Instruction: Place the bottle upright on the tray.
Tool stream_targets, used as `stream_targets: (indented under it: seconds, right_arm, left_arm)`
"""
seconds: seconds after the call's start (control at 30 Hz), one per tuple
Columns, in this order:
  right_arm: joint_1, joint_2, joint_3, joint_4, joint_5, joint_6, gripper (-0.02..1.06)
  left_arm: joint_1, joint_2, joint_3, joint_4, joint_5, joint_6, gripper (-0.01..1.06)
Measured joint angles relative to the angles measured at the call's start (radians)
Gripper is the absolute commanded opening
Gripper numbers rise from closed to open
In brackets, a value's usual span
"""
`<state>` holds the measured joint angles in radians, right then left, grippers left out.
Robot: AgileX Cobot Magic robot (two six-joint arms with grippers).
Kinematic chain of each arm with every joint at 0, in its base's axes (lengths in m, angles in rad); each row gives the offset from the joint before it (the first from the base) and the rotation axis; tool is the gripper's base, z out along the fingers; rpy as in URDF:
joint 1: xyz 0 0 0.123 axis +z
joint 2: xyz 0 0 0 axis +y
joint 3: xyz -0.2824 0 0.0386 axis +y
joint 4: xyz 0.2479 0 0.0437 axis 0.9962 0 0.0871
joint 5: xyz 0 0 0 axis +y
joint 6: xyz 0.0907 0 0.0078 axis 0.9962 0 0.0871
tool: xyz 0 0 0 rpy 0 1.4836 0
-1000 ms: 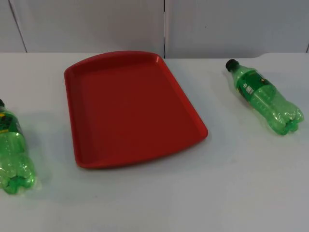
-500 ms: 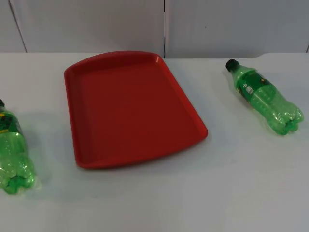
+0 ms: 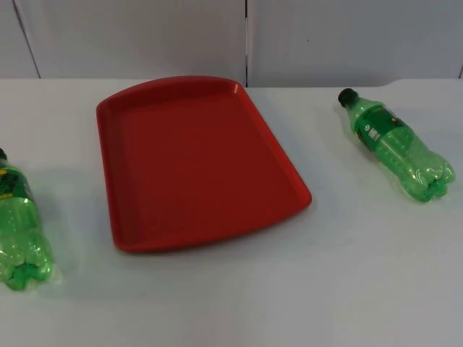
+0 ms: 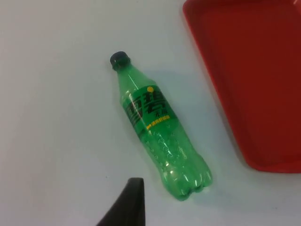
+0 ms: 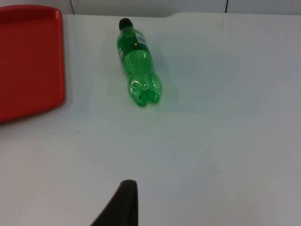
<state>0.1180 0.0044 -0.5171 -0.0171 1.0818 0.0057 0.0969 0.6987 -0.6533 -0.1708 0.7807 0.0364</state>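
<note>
A red tray (image 3: 195, 159) lies flat and bare in the middle of the white table. One green bottle with a black cap (image 3: 18, 231) lies on its side to the left of the tray. A second green bottle (image 3: 396, 144) lies on its side at the right, cap toward the wall. In the left wrist view my left gripper (image 4: 129, 207) hangs above the table just short of the left bottle's (image 4: 157, 127) base, apart from it, with the tray (image 4: 249, 70) beside. My right gripper (image 5: 123, 205) is well back from the right bottle (image 5: 137, 59), and the tray's edge (image 5: 28, 56) is off to one side.
The grey partition wall (image 3: 246, 36) closes the table's far side. Open white table top (image 3: 325, 289) stretches along the front, and between the tray and each bottle.
</note>
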Motion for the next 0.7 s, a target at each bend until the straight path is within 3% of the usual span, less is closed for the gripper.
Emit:
stream_targets:
  seconds: [0.7]
  right_arm:
    - [0.000,0.000,0.000,0.000,0.000,0.000,1.05]
  left_arm:
    - [0.000,0.413,-0.299,-0.002,-0.001,-0.002,1.05]
